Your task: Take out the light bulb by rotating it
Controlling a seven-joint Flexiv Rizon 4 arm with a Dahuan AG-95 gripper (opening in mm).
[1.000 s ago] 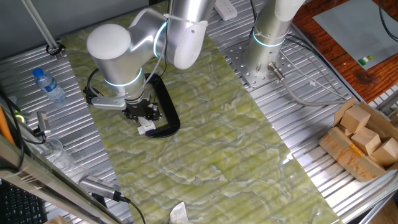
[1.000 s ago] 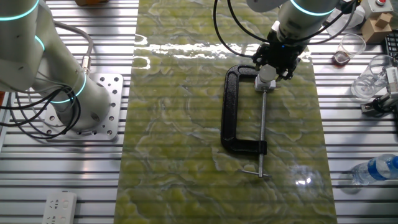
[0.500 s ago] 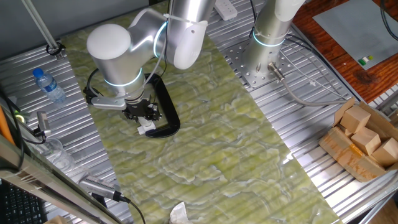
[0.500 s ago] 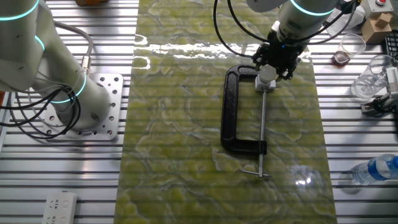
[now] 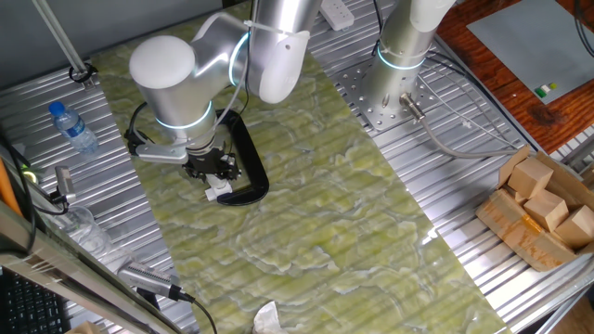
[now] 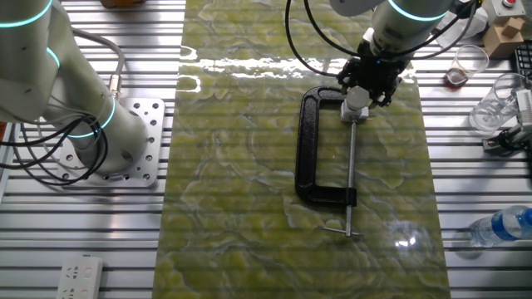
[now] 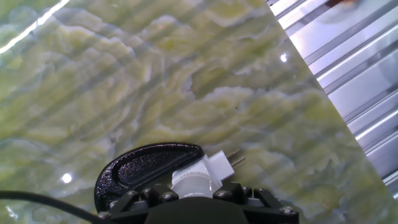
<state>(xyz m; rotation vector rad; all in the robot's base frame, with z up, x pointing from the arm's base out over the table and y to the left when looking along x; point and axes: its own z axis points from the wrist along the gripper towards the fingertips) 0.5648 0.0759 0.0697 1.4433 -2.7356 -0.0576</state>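
At the far jaw of the black C-clamp [image 6: 309, 149], the light bulb [image 7: 194, 181] sits pressed against the clamp's curved end, a small whitish rounded piece with the boxy white socket piece [image 7: 220, 165] just beyond it, two metal prongs poking out of that. In the hand view the gripper [image 7: 198, 198] is right at the bulb, its black fingers on either side and apparently closed on it, though their tips are hidden at the frame's bottom edge. From the other fixed view the gripper [image 6: 366, 86] hangs over the clamp's upper end, where the thin screw rod [image 6: 350, 170] begins. The clamp lies flat on a green marbled mat [image 6: 241, 208]. A plastic water bottle [image 5: 72, 126] stands on the ribbed metal table [image 5: 445, 232], well apart.
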